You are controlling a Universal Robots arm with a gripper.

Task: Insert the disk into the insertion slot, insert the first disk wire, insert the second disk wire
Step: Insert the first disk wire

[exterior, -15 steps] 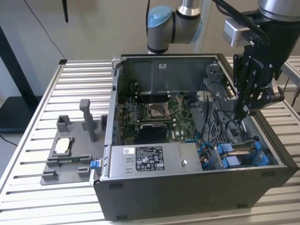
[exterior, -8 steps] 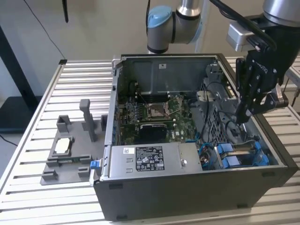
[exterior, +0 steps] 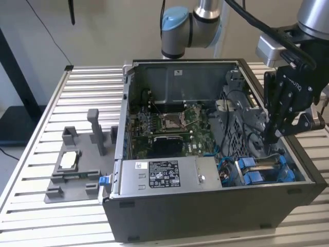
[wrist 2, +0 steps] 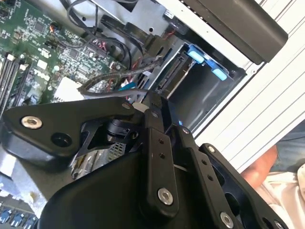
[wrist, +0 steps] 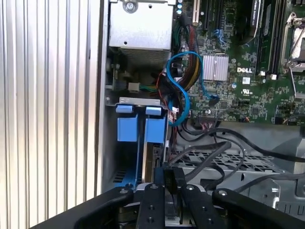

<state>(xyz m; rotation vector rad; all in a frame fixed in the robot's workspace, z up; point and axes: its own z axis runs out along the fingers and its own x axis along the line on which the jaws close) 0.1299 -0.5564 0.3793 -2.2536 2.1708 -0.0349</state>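
gripper [wrist: 169,177]: in both wrist views we see the fingers drawn almost together, pinching a small dark plug [wrist: 169,168]. We judge the hold is at the very tips so the plug's mating end stays clear.
black wire [wrist 2: 112,89]: it runs from the board side to the fingertips. We take it for one of the two disk wires but cannot tell which.
disk [wrist: 154,157]: it stands on edge between the blue rails [wrist: 127,129], just beside the fingertips. It looks seated to us, but we cannot confirm how deep.
slot [exterior: 286,174]: it sits at the case corner on the exterior view's right, with its open end facing up. That is likely why the arm comes down from above instead of from the side.
case [exterior: 205,211]: it lies on the slatted table [exterior: 87,87] with the open side up, so the whole interior is reachable from overhead.
blue cable [wrist: 183,95]: it loops loose beside the slot, apart from the gripper. We judge it is parked there within reach of the disk's end.
power supply [exterior: 157,174]: it is well apart from the gripper, towards the exterior view's left.
board [exterior: 169,123]: it lies flat on the case floor, and cables are plugged into it.
hand [wrist 2: 259,167]: a person's hand rests outside the case near the table edge, away from the fingers.
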